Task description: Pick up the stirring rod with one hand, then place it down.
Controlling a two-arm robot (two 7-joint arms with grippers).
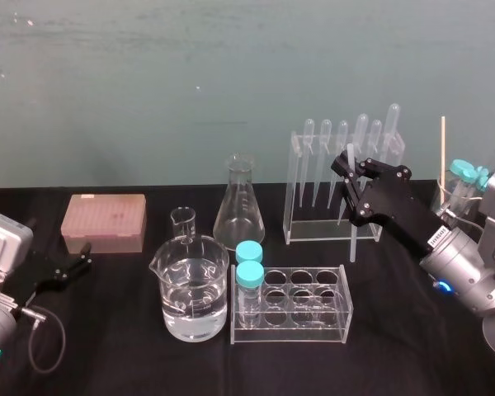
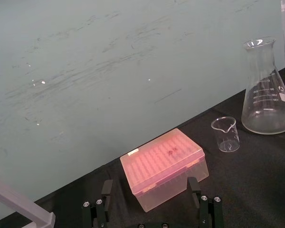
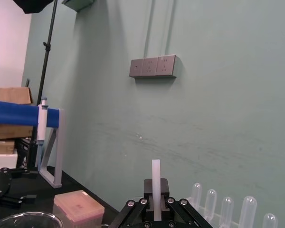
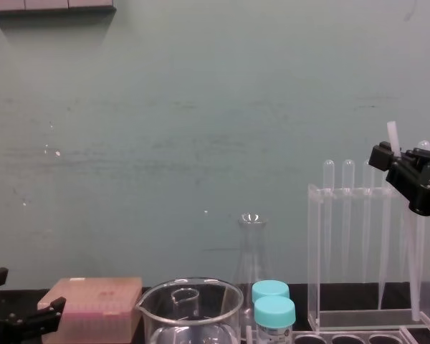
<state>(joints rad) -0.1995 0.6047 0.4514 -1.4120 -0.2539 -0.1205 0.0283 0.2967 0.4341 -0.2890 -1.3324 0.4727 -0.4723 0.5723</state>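
Note:
The stirring rod (image 1: 352, 241) is a thin whitish stick held nearly upright in front of the clear pipette rack (image 1: 313, 233). My right gripper (image 1: 347, 175) is shut on its upper part, with a short length sticking out above the fingers. The chest view shows the rod (image 4: 393, 135) rising above the right gripper (image 4: 398, 159), its lower end down near the rack's base. From the right wrist the rod (image 3: 156, 176) stands pinched between the black fingers (image 3: 147, 205). My left gripper (image 1: 76, 262) rests open at the table's left edge, near the pink box (image 2: 164, 167).
A beaker of water (image 1: 195, 299) and a small beaker (image 1: 183, 223) stand at centre. A conical flask (image 1: 239, 202) stands behind them. A clear tube rack (image 1: 313, 326) holds two blue-capped vials (image 1: 249, 276). A container with a wooden stick (image 1: 443, 157) stands far right.

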